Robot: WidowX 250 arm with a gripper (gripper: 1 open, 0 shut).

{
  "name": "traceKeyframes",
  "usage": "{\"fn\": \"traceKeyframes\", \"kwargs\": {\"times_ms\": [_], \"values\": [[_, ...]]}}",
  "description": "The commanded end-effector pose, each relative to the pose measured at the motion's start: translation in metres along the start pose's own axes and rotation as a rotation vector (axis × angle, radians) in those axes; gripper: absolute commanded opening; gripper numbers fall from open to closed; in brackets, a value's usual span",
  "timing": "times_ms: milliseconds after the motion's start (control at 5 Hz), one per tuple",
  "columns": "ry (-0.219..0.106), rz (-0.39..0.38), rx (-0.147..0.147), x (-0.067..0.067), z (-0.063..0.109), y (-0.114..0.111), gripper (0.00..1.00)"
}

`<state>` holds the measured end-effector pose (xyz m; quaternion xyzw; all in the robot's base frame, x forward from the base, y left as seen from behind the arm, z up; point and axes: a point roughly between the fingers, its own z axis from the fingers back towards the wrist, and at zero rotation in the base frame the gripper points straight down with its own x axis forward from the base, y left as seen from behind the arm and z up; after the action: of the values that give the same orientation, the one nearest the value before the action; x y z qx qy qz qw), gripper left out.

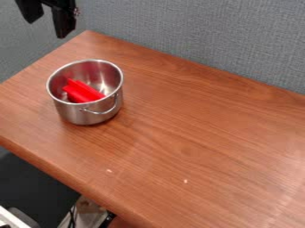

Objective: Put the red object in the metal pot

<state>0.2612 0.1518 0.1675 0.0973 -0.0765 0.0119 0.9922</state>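
Note:
The red object [81,90] lies inside the metal pot [87,108], slanting across its bottom. That shiny round pot stands on the left part of the wooden table [191,125]. My gripper [50,16] hangs at the top left corner of the view, above and behind the pot, well apart from it. Its dark fingers stand open with nothing between them, and its upper part is cut off by the frame edge.
A grey textured wall [215,36] runs behind the table. The table's front edge [71,178] drops to a dark floor area at the lower left, where some light clutter shows.

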Motion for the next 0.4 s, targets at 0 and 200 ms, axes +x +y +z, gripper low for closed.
{"fn": "traceKeyframes", "kwargs": {"times_ms": [0,200], "values": [[-0.036,-0.008,0.02,-0.0017,0.0106,-0.0079,1.0],[-0.011,0.083,0.046,-0.0043,0.0179,-0.01,1.0]]}}
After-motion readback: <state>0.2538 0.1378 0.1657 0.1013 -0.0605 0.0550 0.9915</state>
